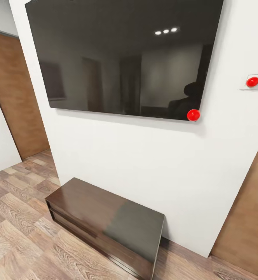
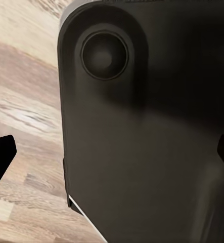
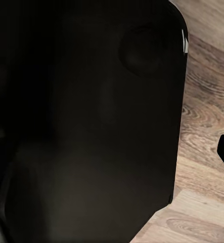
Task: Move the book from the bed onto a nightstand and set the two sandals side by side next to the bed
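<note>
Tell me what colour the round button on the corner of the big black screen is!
The round button on the screen is bright red, clearest in the head view.

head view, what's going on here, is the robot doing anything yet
Nothing is being handled. The head camera faces a white wall with a big dark screen mounted on it and a long low dark-brown bench below on the wood floor. No book, bed or sandals are in sight here. Both wrist cameras look down past dark robot bodywork at floor planks. The robot seems to be in transit.
</note>
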### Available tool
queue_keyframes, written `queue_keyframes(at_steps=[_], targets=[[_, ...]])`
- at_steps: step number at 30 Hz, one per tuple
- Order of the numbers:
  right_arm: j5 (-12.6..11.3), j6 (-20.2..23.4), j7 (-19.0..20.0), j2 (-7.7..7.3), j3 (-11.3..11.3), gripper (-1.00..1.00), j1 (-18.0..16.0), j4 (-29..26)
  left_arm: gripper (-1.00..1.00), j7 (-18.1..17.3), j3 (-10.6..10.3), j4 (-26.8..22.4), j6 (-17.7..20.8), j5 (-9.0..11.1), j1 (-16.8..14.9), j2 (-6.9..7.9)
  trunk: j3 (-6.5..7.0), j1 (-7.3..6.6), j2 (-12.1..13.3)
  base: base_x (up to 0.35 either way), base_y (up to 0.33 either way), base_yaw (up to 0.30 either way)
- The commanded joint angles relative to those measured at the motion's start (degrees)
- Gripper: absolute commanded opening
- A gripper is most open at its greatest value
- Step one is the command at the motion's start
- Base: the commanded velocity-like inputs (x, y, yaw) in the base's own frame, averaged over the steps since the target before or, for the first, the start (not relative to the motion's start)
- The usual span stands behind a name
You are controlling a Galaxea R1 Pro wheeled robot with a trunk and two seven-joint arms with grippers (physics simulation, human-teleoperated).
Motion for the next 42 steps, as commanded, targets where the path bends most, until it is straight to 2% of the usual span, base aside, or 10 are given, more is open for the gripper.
queue_keyframes(at_steps=[1, 30, 42], targets=[[-0.03, -0.03, 0.04, 0.0, -0.08, 1.0, -0.02, -0.01, 1.0, -0.03, 0.03, -0.05, -0.05, 0.04, -0.01, 0.04, -0.05, 0.0, -0.02, 0.0, 0.0, 0.229], [-0.03, -0.03, 0.02, 0.0, -0.01, 1.0, -0.02, -0.01, 1.0, -0.04, 0.18, -0.14, -0.18, 0.06, -0.01, 0.86, -0.05, 0.0, -0.02, 0.0, 0.041, 0.232], [-0.1, -0.07, 0.06, 0.0, -0.09, 1.0, -0.02, -0.01, 1.0, -0.03, 0.28, -0.2, -0.17, 0.04, -0.01, 0.88, -0.05, 0.0, -0.02, 0.0, 0.101, 0.095]])
